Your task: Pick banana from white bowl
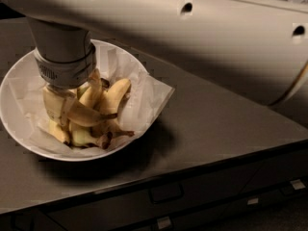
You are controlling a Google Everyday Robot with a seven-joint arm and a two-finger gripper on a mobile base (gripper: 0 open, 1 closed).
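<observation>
Arm: a thick pale arm (192, 37) crosses the upper part of the view from the right and turns down at the left into a grey ribbed wrist over the bowl.
Pincer: the pincer (57, 109) is down inside the white bowl, at the left side of the fruit pile and in among the bananas. It is open, but whether it has hold of anything cannot be told, since the wrist and the fruit cover it.
Banana: the banana (86, 115) lies in the white bowl, across the middle of the pile, just right of the pincer, with its thin brown stem pointing right.
Other bananas: more bananas (115, 93) lean up behind it toward the far right, and greenish ones with dark stem ends lie under it at the near side.
White bowl: the white bowl (19, 76) sits on the left part of the bench.
Paper: crumpled white paper (149, 95) lines the bowl and sticks out over its right rim.
Bench: the dark grey bench (216, 129) carries the bowl.
Drawers: drawer fronts with a handle (166, 194) show below the near edge of the bench.
</observation>
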